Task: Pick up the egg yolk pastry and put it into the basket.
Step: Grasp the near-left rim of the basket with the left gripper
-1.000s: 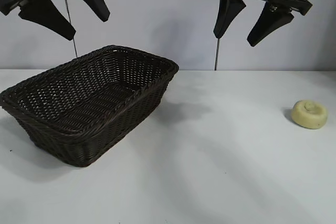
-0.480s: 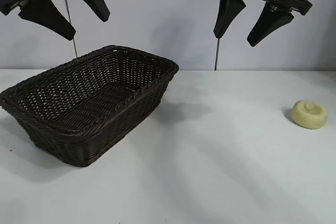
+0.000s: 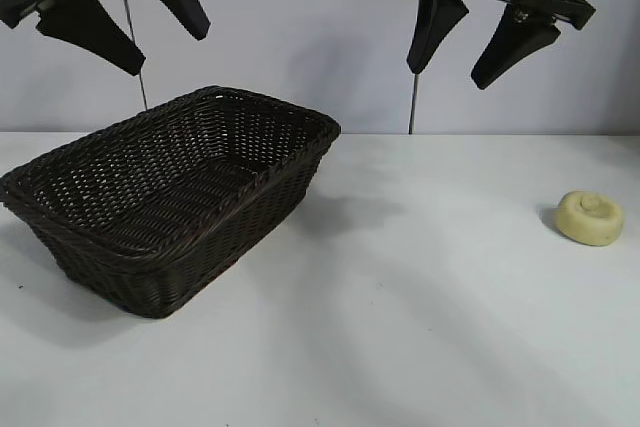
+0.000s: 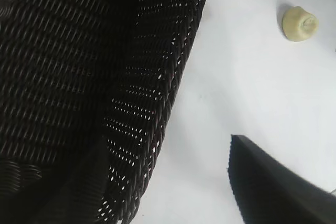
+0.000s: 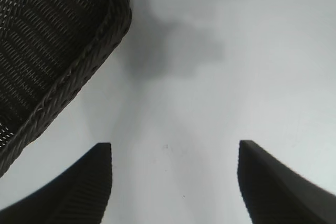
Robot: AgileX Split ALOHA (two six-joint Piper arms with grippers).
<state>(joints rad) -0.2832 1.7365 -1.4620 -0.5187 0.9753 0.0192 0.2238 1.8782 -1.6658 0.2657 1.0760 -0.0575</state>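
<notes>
Well to the right of the large rectangular dark brown woven wicker basket (image 3: 175, 197), the small pale yellow domed egg yolk pastry (image 3: 590, 217) sits alone on the white table (image 3: 420, 327), knob upward (nothing touches it). High above the basket's left end hangs the left gripper (image 3: 135, 27), its black fingers spread apart and grasping nothing. The right gripper (image 3: 455, 62) hangs above the bare table between basket and pastry, nearer the basket, its jaws likewise released and empty. The basket stands at an angle to the table's far edge, nothing visible inside it.
</notes>
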